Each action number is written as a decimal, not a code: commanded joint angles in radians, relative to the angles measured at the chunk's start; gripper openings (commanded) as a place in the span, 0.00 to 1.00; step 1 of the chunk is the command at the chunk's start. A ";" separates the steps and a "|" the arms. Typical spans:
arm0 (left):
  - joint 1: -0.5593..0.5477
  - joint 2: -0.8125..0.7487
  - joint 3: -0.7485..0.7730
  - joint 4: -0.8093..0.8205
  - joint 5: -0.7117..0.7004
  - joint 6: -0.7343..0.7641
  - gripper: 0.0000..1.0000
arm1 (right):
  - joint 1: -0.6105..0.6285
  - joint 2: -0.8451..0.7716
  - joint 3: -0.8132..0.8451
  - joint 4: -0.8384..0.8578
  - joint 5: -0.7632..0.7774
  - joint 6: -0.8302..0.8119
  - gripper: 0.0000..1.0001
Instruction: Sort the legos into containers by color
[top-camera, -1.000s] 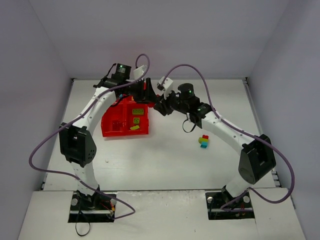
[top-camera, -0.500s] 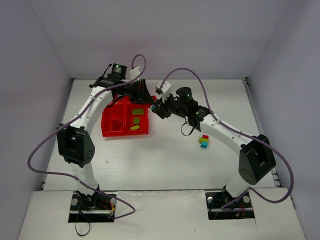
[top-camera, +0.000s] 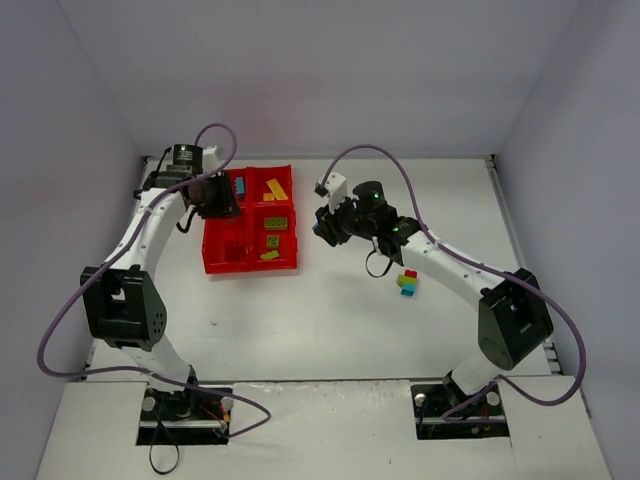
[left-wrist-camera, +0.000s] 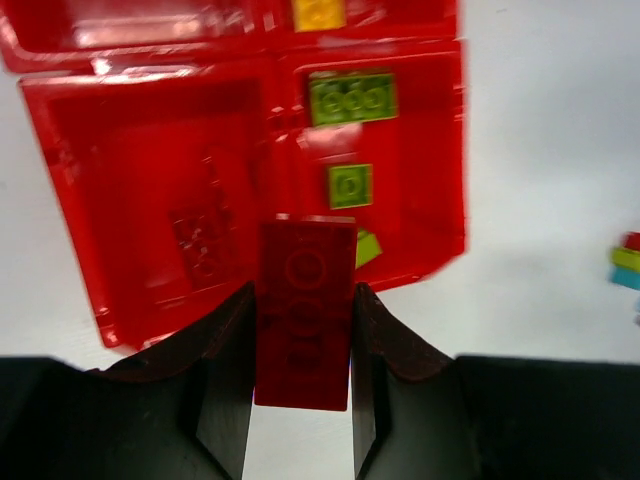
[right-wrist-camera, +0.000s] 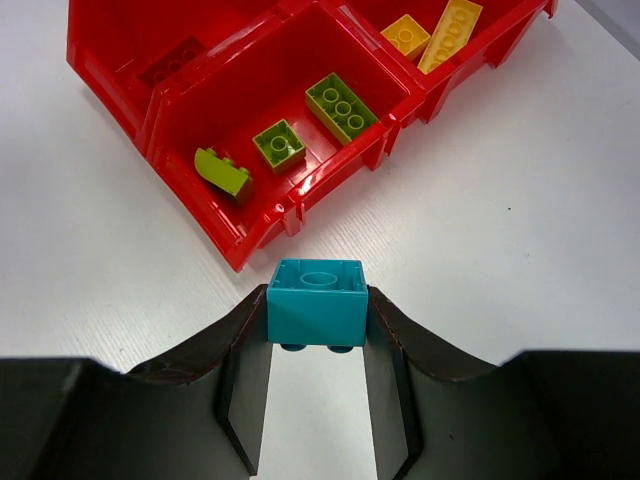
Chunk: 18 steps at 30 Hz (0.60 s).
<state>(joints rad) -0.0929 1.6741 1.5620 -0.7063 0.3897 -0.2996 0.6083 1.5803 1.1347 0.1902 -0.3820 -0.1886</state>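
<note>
The red tray (top-camera: 250, 267) lies at the far left of the table. My left gripper (top-camera: 216, 196) hovers at its far left corner, shut on a red brick (left-wrist-camera: 305, 262). In the left wrist view the tray (left-wrist-camera: 458, 150) holds green bricks (left-wrist-camera: 352, 97) in one compartment and a red brick (left-wrist-camera: 203, 245) in another. My right gripper (top-camera: 322, 228) is just right of the tray, shut on a cyan brick (right-wrist-camera: 317, 303) above the white table. The right wrist view shows green bricks (right-wrist-camera: 341, 107), yellow bricks (right-wrist-camera: 450, 32) and a dark red brick (right-wrist-camera: 172, 60) in separate compartments.
A small clump of red, green, yellow and cyan bricks (top-camera: 408, 283) stands on the table right of centre, beside my right forearm; it also shows at the right edge of the left wrist view (left-wrist-camera: 628, 262). Grey walls close in the table on three sides.
My left gripper has swung left from the tray's far right corner to its far left side, red brick now held. My right gripper has shifted slightly nearer, still holding the cyan brick.
</note>
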 joint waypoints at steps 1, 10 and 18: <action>-0.011 -0.037 -0.051 0.056 -0.216 0.028 0.19 | -0.005 -0.011 0.046 0.038 0.011 -0.011 0.02; -0.013 0.027 -0.092 0.097 -0.267 -0.006 0.60 | -0.005 -0.002 0.071 0.037 0.005 -0.011 0.02; -0.016 -0.020 -0.034 0.087 -0.114 -0.042 0.74 | -0.005 0.006 0.092 0.037 -0.018 -0.017 0.02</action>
<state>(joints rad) -0.1009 1.7325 1.4590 -0.6491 0.1886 -0.3141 0.6083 1.5867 1.1698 0.1749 -0.3824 -0.1894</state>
